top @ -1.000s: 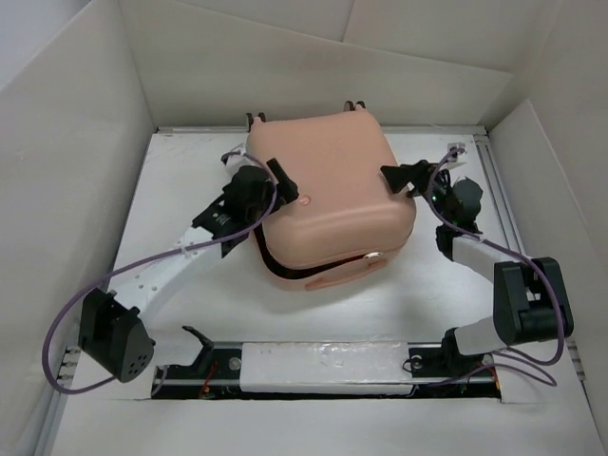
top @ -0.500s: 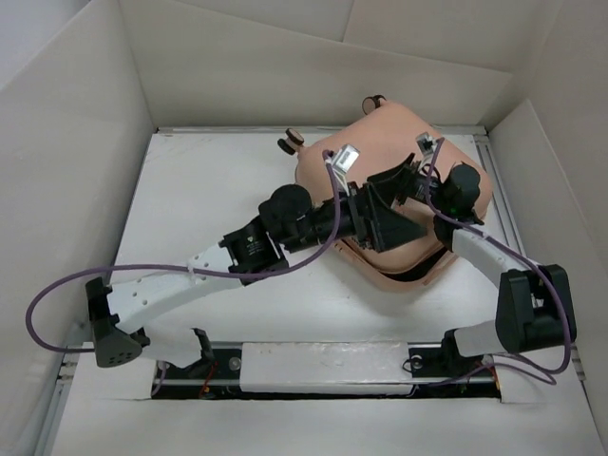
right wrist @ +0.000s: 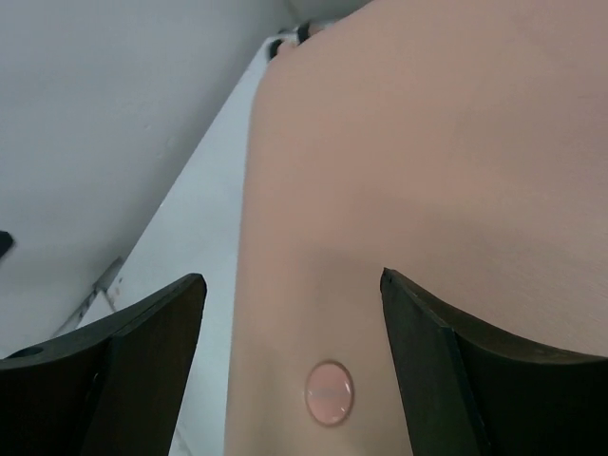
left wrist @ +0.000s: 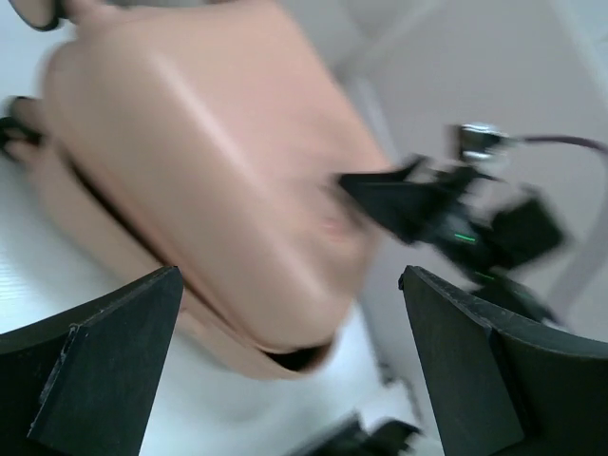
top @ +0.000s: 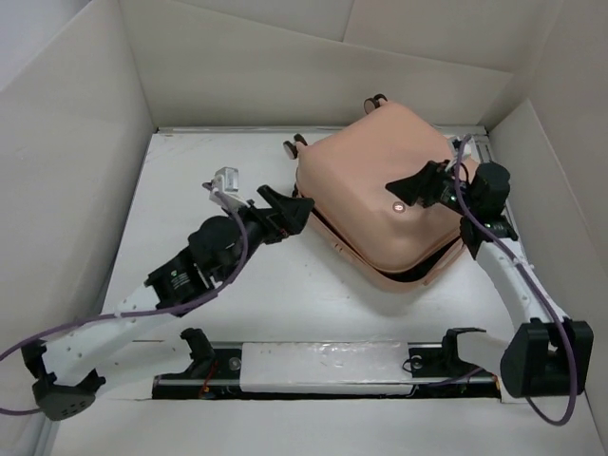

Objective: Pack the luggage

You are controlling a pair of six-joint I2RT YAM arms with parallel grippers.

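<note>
The luggage [top: 370,185], a peach-pink hard-shell suitcase, lies lid down at the back right of the table, with a narrow black gap along its near edge. It fills the right wrist view [right wrist: 427,171] and shows blurred in the left wrist view [left wrist: 218,180]. Its caster wheels [top: 293,145] stick out at the back. My right gripper [top: 410,185] is open just above the lid, over a small round badge [right wrist: 329,392]. My left gripper [top: 290,211] is open and empty just left of the suitcase's near left corner.
White cardboard walls [top: 76,142] close in the table on the left, back and right. A rail with black clamps [top: 323,366] runs along the near edge. The left arm's purple cable [top: 57,332] loops at the near left.
The left arm has pulled back left off the suitcase. The lid, down half a second ago, is still down. The right gripper now sits over the lid.
</note>
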